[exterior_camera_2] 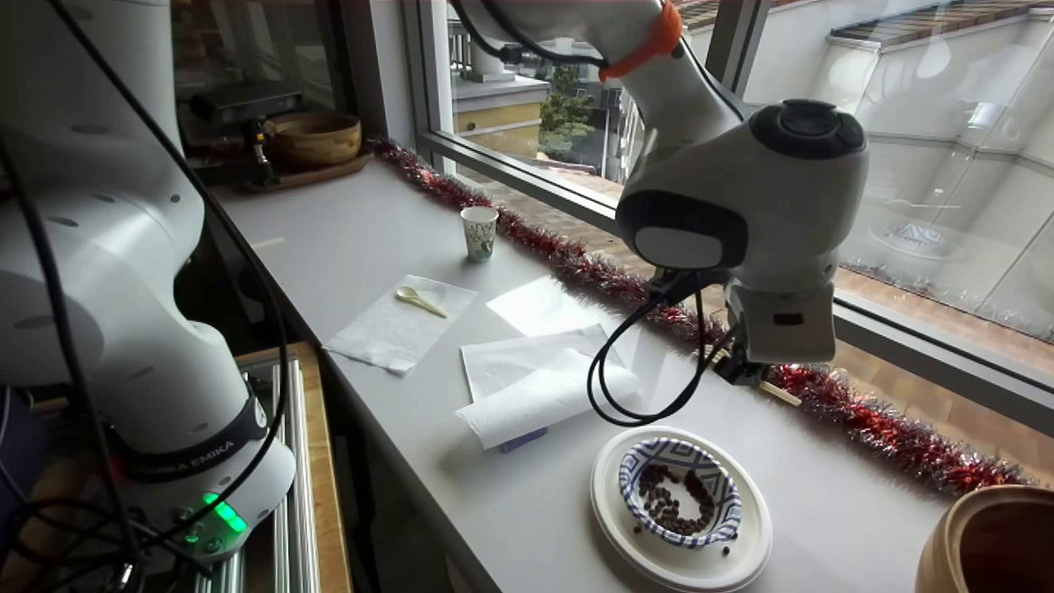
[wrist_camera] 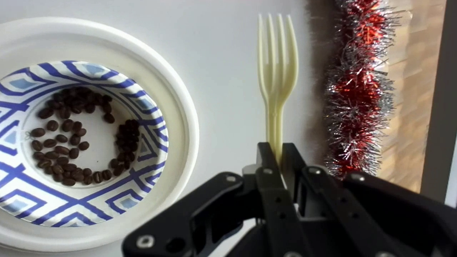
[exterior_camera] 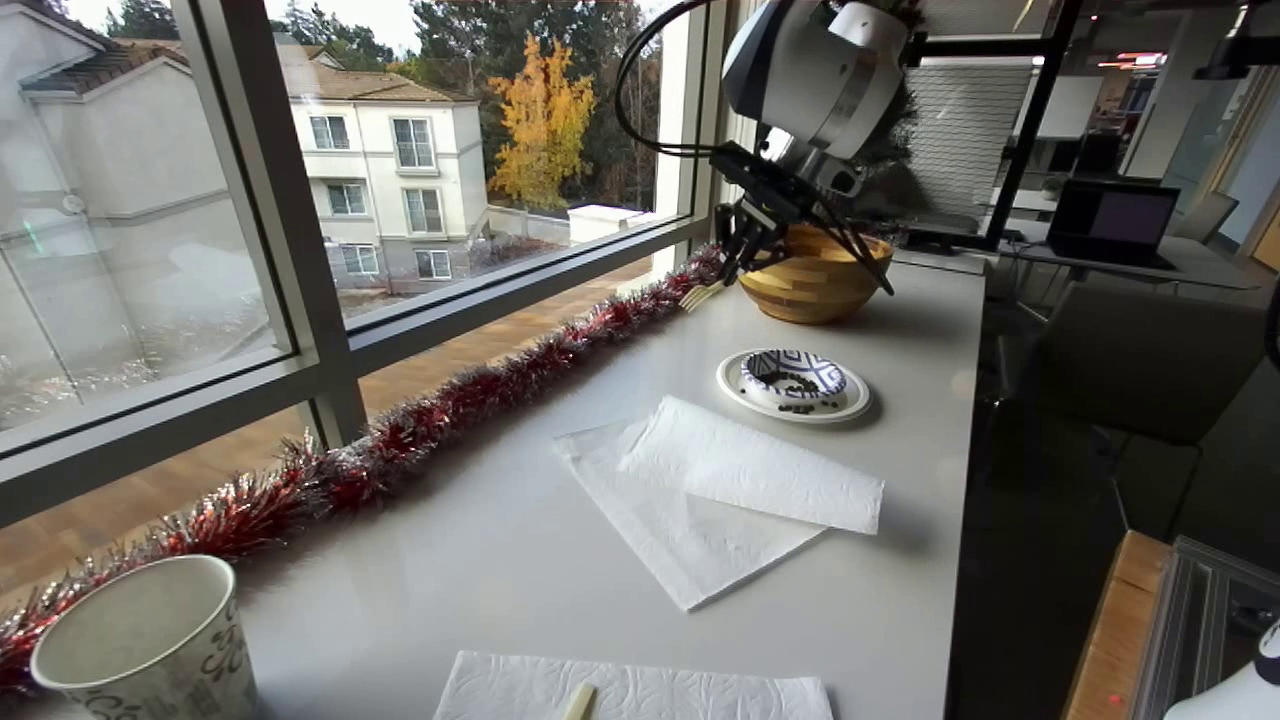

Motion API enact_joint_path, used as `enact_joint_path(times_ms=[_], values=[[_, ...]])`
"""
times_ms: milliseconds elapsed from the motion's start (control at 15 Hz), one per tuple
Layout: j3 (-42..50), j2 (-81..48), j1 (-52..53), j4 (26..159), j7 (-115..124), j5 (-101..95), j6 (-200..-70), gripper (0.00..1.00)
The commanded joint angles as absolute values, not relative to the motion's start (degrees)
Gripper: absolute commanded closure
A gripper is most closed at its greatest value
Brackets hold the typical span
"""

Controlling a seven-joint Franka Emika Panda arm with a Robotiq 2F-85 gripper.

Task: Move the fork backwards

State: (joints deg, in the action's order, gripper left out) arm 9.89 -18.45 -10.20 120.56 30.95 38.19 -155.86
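The smooth, rounded white arm (exterior_camera_2: pixel 790 214) carries an orange band (exterior_camera_2: pixel 663 37), looping black cables (exterior_camera_2: pixel 510 54), a dark collar (exterior_camera_2: pixel 193 455) lettered "EMIKA", green lights (exterior_camera_2: pixel 224 512) and a black jointed gripper (wrist_camera: pixel 275 150) studded with round silver screws (wrist_camera: pixel 145 241).

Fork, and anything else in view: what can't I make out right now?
Fork: gripped part of its handle, hidden by the end effector, wrist view.
Plate: left side, cut off by the wrist view's left edge.
Blue thing: what it is, mostly covered by the paper towel, in an exterior view.
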Motion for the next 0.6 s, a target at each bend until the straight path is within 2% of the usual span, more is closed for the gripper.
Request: enact_joint_path(times_ms=[0,533], values=[[9.9,-28.7,-12.4,109.0,33.9,39.6,-152.5,0.97],[10.6,-43.1,-15.2,95.4,38.3,37.5,-145.8,0.97]])
